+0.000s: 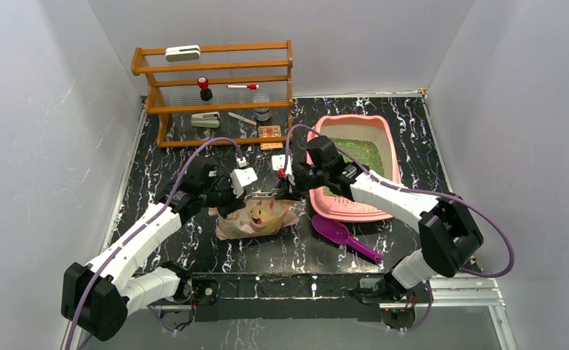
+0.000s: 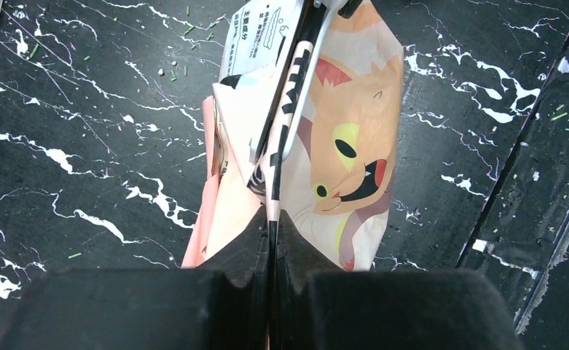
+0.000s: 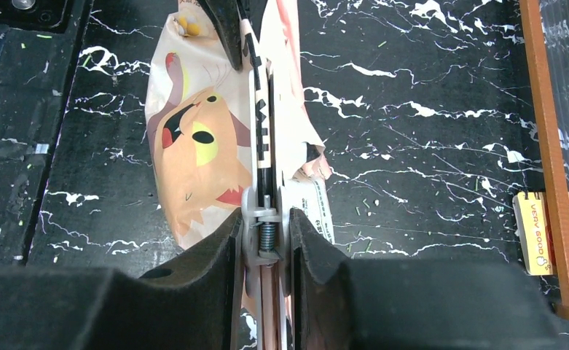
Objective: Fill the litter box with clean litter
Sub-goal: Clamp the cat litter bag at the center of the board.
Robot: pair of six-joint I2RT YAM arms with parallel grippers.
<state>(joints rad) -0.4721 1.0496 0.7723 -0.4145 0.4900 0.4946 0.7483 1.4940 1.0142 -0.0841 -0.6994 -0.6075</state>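
1. Step in hand, as judged: unsealing the bag (image 1: 259, 217). The litter box (image 1: 394, 157) sits just right of it, with a thin green litter (image 1: 361, 152) layer inside.
2. Left gripper (image 2: 272, 219) is pressed together on the bag's top edge. Right gripper (image 3: 265, 215) pinches the clip (image 3: 263, 138) at its spring end.
3. Next, as judged: squeeze the clip open and slide it off while the left gripper steadies the bag.

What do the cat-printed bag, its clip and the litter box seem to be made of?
The cat-printed bag: thin matte paper or film, going by its creases and crumpled edges. The bag clip: clear glossy plastic arms with a metal coil spring. The litter box: smooth moulded plastic, pink, with rounded corners.
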